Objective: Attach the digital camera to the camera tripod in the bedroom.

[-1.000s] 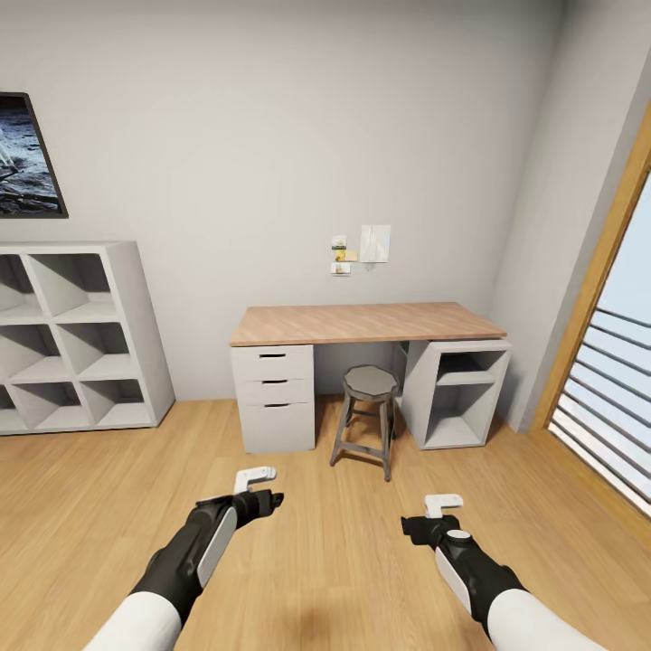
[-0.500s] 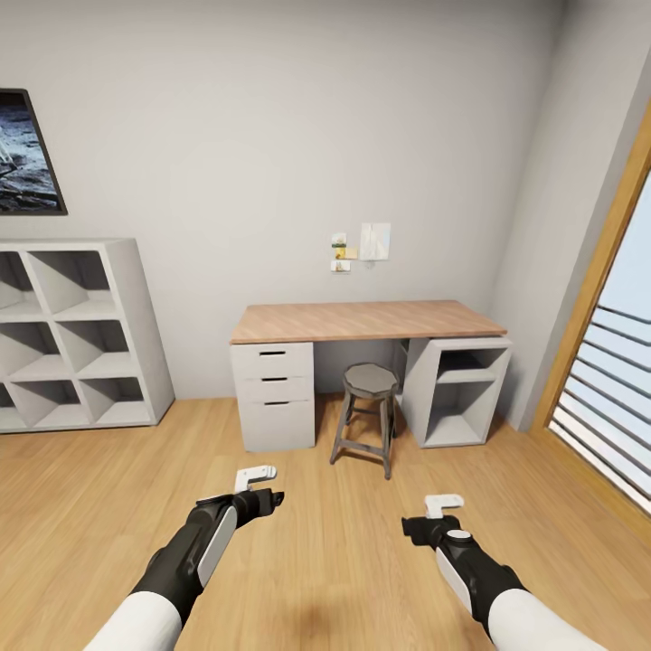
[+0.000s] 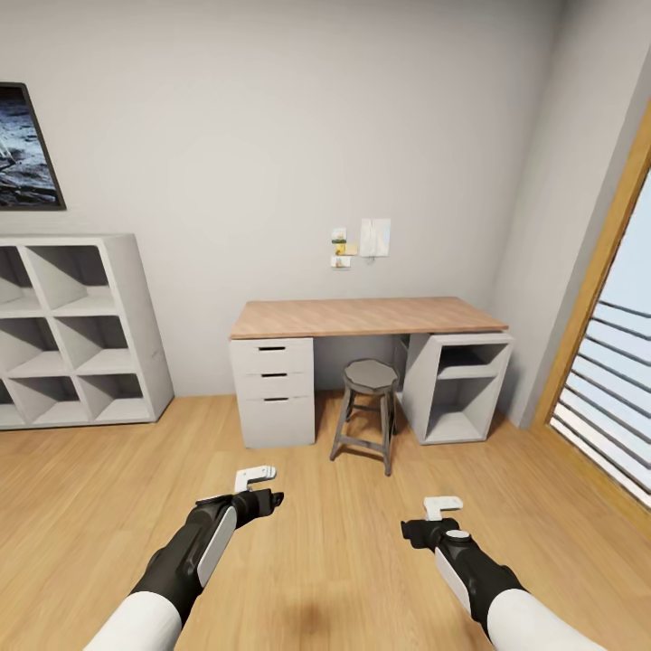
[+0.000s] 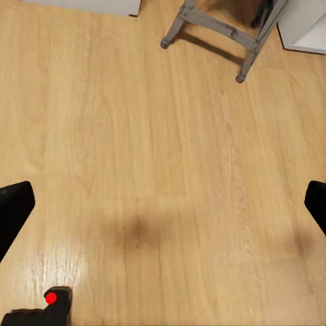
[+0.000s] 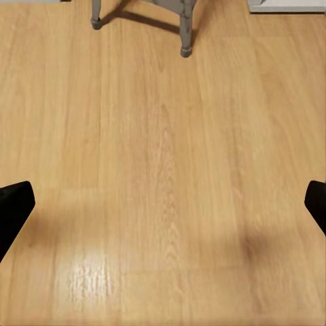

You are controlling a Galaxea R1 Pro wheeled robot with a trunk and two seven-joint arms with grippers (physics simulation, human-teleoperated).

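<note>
In the left wrist view, the digital camera [image 4: 41, 311] lies on the wood floor; its black body and red button [image 4: 51, 297] show at the frame's corner, the rest cut off. My left gripper [image 3: 258, 489] hangs open over bare floor, its black fingertips [image 4: 13, 207] far apart and holding nothing. My right gripper [image 3: 435, 516] is open as well, with only planks between its fingertips [image 5: 15, 204]. The camera tripod is out of view. This bedroom has pale grey walls and a light plank floor [image 3: 325, 561].
A wood-topped desk [image 3: 362, 316] with white drawers stands against the far wall, a grey stool [image 3: 369, 380] in front of it. White cube shelving [image 3: 72, 334] is at the left under a black-framed picture [image 3: 23, 149]. A wood-framed railed opening [image 3: 606, 362] is at the right.
The whole head view has shifted a little, with desk and shelving sitting slightly higher in the picture, so the camera moved. Both arms hold the same pose.
</note>
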